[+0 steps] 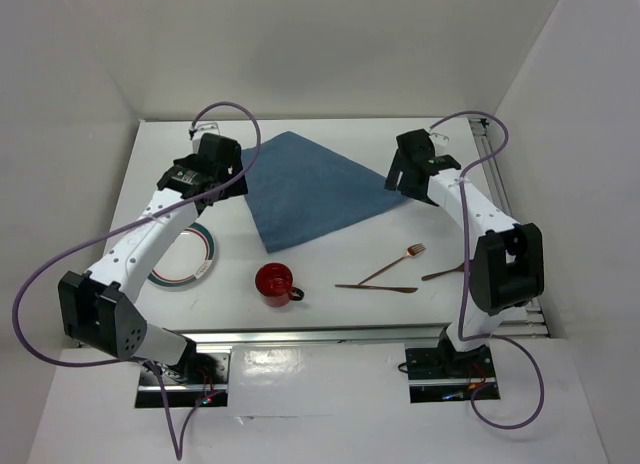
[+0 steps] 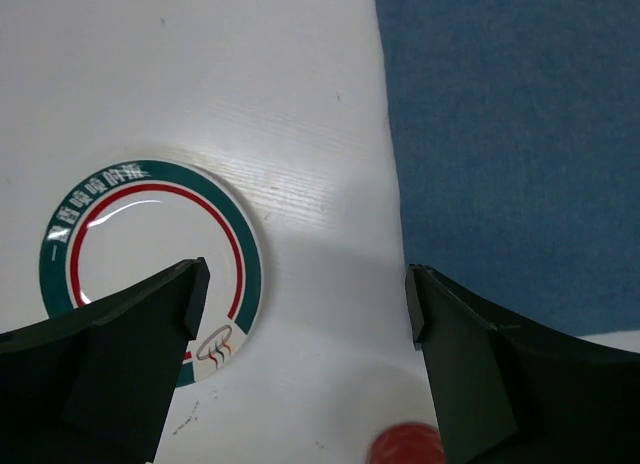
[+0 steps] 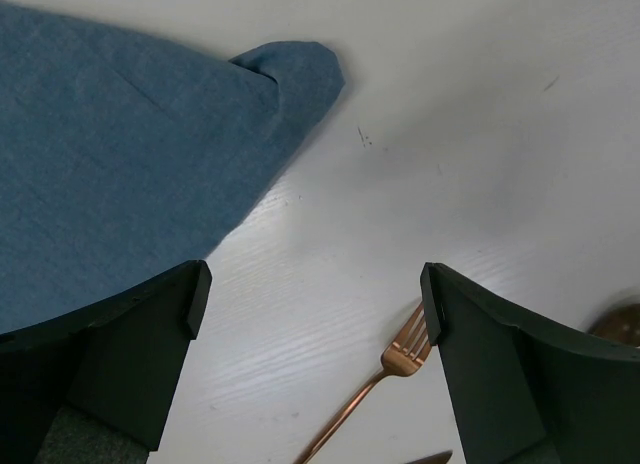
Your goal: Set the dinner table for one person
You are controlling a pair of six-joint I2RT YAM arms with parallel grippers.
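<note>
The white dinner table (image 1: 330, 314) carries a blue cloth placemat (image 1: 315, 189), spread at an angle at the back centre. A white plate with a green and red ring (image 1: 190, 256) lies at the left. A red cup (image 1: 275, 282) stands at the front centre. A copper fork (image 1: 390, 266), knife (image 1: 376, 287) and spoon (image 1: 443, 273) lie at the right front. My left gripper (image 2: 305, 304) is open and empty, above the bare table between the plate (image 2: 150, 254) and the placemat's left edge (image 2: 510, 144). My right gripper (image 3: 310, 304) is open and empty, above the table beside the placemat's right corner (image 3: 290, 69), with the fork (image 3: 385, 379) below it.
White walls close the table in at the back and both sides. An aluminium rail (image 1: 330, 334) runs along the near edge and another (image 1: 495, 154) along the right side. Purple cables loop from both arms.
</note>
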